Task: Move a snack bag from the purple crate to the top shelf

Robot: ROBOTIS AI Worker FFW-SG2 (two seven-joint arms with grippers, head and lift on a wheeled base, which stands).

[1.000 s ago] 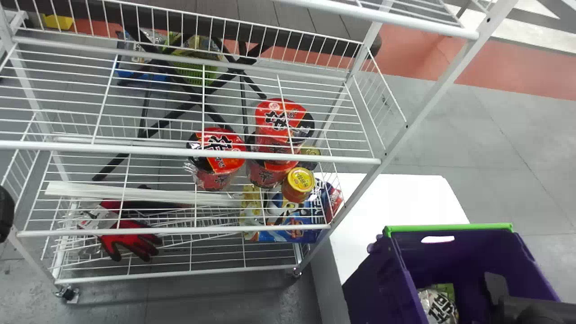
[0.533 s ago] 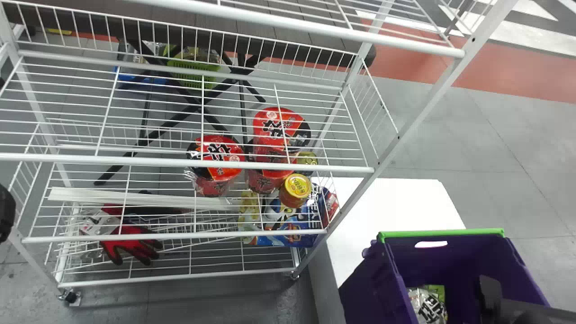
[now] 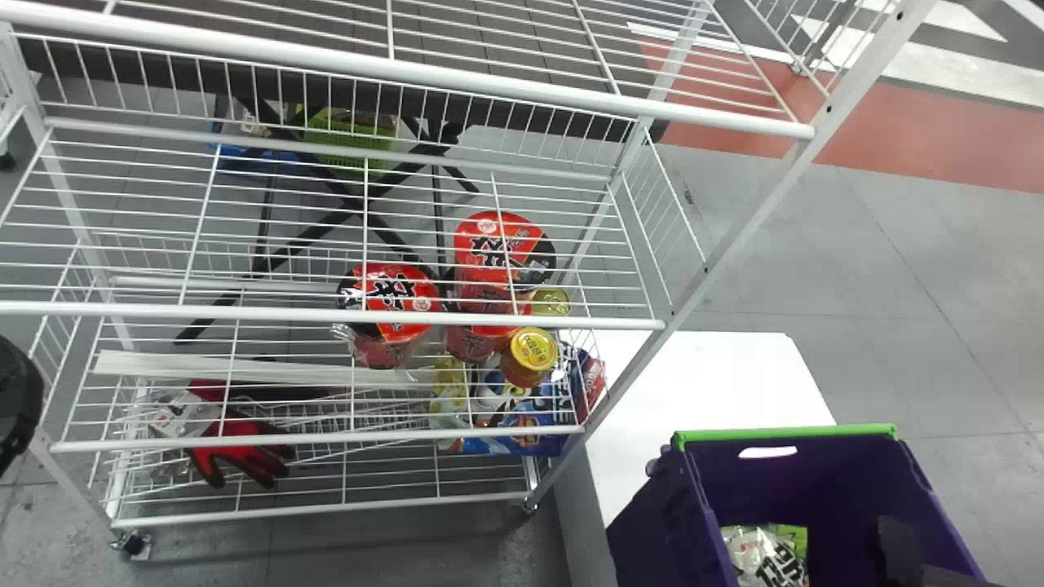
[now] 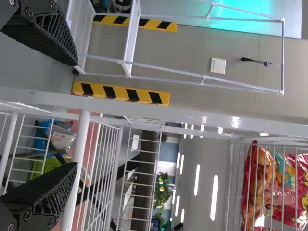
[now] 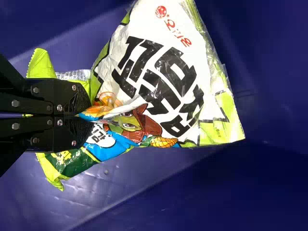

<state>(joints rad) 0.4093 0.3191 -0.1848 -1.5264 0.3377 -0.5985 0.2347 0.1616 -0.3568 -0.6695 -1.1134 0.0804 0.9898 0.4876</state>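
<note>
Low in the purple crate lies a white and green snack bag. My right gripper arm reaches into the crate, right of that bag. In the right wrist view my right gripper is shut on a crumpled fold of the snack bag, against purple crate walls; more green packaging shows behind its fingers. The left gripper is at the left edge, beside the rack; in its own view the left gripper stands open with nothing between its fingers. The top shelf crosses the upper head view.
Red noodle cups, a yellow-lidded jar and a red glove sit on the lower shelves. A white surface lies between rack and crate. Red snack packaging stands behind shelf wires.
The rack has slid downward in the head view, bringing more of the top shelf into sight. The crate has shifted slightly left and down, and the left gripper shows a little more.
</note>
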